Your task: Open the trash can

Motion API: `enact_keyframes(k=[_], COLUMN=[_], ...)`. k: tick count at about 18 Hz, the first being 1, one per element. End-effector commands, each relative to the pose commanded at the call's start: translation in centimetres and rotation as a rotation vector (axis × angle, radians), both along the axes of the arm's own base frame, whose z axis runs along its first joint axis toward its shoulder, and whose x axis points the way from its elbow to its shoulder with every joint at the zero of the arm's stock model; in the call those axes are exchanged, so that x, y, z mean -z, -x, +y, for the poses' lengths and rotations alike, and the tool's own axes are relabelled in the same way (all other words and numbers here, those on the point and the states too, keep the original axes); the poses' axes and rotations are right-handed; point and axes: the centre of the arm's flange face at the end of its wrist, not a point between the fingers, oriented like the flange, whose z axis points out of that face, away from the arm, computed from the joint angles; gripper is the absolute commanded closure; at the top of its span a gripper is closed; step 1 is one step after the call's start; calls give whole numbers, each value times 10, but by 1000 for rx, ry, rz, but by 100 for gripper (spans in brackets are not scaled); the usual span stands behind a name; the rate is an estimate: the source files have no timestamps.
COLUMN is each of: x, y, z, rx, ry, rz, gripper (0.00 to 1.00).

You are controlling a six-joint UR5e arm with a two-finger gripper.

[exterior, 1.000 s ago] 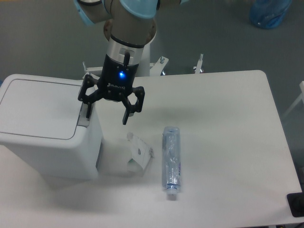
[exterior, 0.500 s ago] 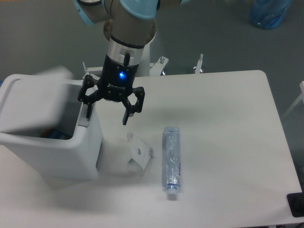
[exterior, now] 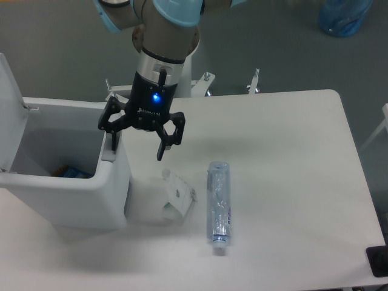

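White table, grey floor behind: I am pressing the bin's tab and the lid is standing open.

At the table's left edge the bin (exterior: 66, 194) is sitting with its lid (exterior: 11, 109) swung up against the far left side, and something blue and orange is showing at the bottom. My gripper (exterior: 137, 139) is hanging over the bin's right rim, fingers spread wide and gripping nothing, one fingertip (exterior: 113, 140) resting on the grey tab (exterior: 108, 151). I am judging the opening as done, so the clean move is lifting straight up off the tab without dragging the rim. Just right of the bin a crumpled carton (exterior: 177, 200) is lying, and beside that a plastic bottle (exterior: 219, 206) on its side; neither is blocking a vertical retreat.
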Motion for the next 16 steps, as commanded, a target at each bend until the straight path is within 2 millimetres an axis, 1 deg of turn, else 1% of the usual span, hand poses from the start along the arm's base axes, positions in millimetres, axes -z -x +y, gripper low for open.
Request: enact_keyframes(k=[1,3,4,5,7,10,11,12,14,15,16], x=[-9,-27,-37,-45,-41,-34,-24,-17,7,18,28], y=[0,6,19,43,69,109,132,157,200,218,234], z=[-1,-9,-21,-43,-60,-80,-85,-95,-114,-123,-124], rx=[2,-15,-55,-120,-117,-19,17,39,95,125,171], ry=[-13,-33,-29,-12,24,62,86,119,192,211,229], rz=[13,51,82,128,196,312,357,403,451,465,482], gripper=[0,0,0,0,0,0,0,0,0,0,0])
